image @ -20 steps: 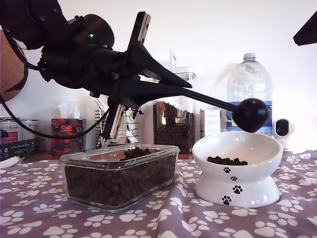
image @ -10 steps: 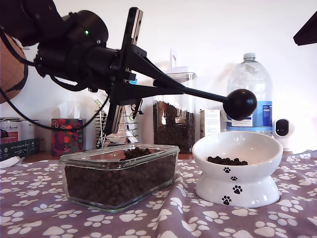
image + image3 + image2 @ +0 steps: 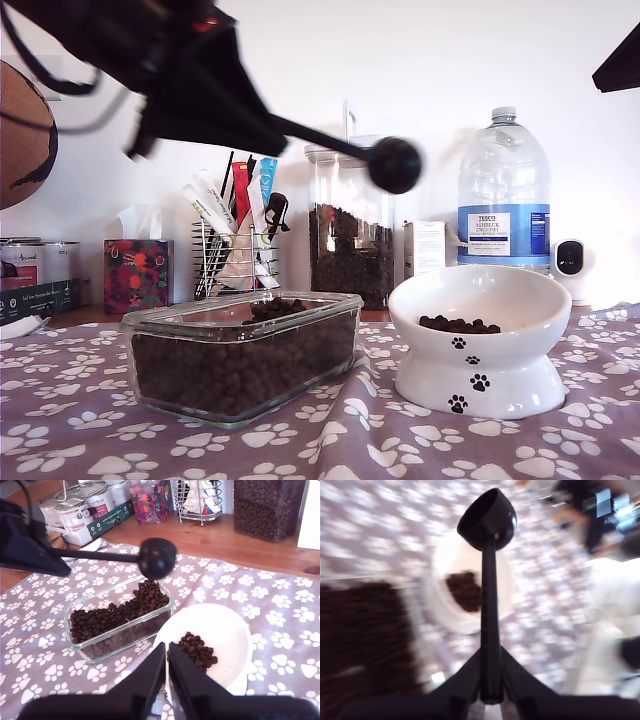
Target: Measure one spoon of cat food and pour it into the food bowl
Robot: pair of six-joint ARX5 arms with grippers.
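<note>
**Operator:** What did the exterior view give you?

**Robot:** You had my first gripper (image 3: 255, 120) high at the exterior view's upper left, blurred, with the spoon (image 3: 394, 165) sticking out towards the exterior view's right. Its round cup hung in front of the tall clear canister (image 3: 348, 225), above and between the glass dish (image 3: 243, 350) and the food bowl (image 3: 493, 340). The bowl stood on the paw-print cloth (image 3: 90, 430), with black paw prints on its pedestal and cat food (image 3: 458, 324) in the hollow. Behind it you could read "TESCO" on the water bottle (image 3: 503, 190); the smaller print was too fine to make out.

**Operator:** And the first wrist view?

**Robot:** Heavily blurred. You saw the jaws pressed onto the end of the spoon's (image 3: 489, 570) handle, the fingers (image 3: 455, 685) meeting round it. The cup sat far out over the white bowl (image 3: 451, 610) with its dark patch of kibble (image 3: 464, 591). Whether the cup held anything, I couldn't tell.

**Operator:** The second wrist view?

**Robot:** My second gripper (image 3: 167, 660) held nothing; its jaws were nearly together, only a thin slit between them, above the near rim of the bowl (image 3: 225, 645). The kibble (image 3: 194, 650) lay in a small heap inside. The spoon (image 3: 156, 557) hovered over the far end of the dish (image 3: 80, 645), which was also full of kibble. On the wooden top behind stood tins (image 3: 82, 505) beside a green box; its writing was unreadable.
</note>
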